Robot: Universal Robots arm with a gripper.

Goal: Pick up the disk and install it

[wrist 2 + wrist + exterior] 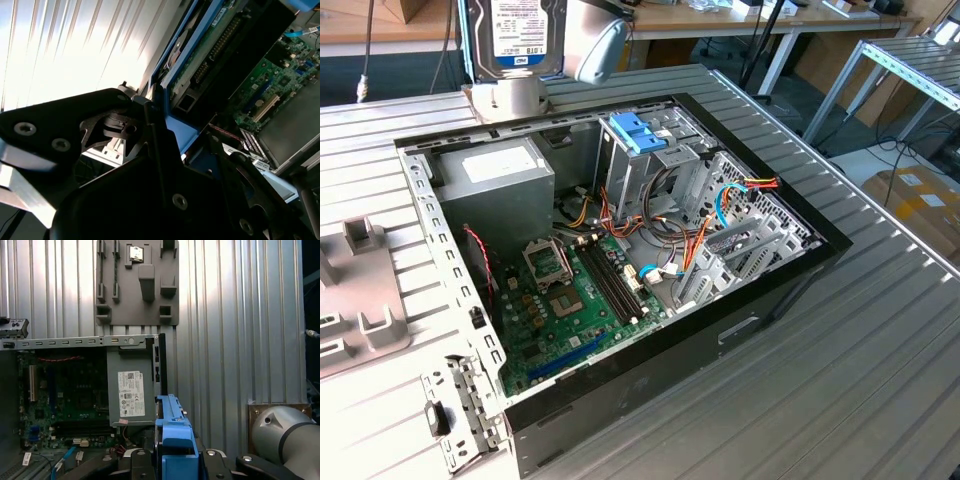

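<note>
Hand [171,464] pinches the disk [516,30] by its blue carrier, high over far edge of PC case [620,385], exterior view's left. Risk: tilted descent snags cables [665,215] or jams vs drive cage [620,165].

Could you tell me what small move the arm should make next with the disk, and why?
Probably shift toward the exterior view's right: the disk, held in the jaws, hangs up near the power supply, while the drive cage stands beside that.
</note>
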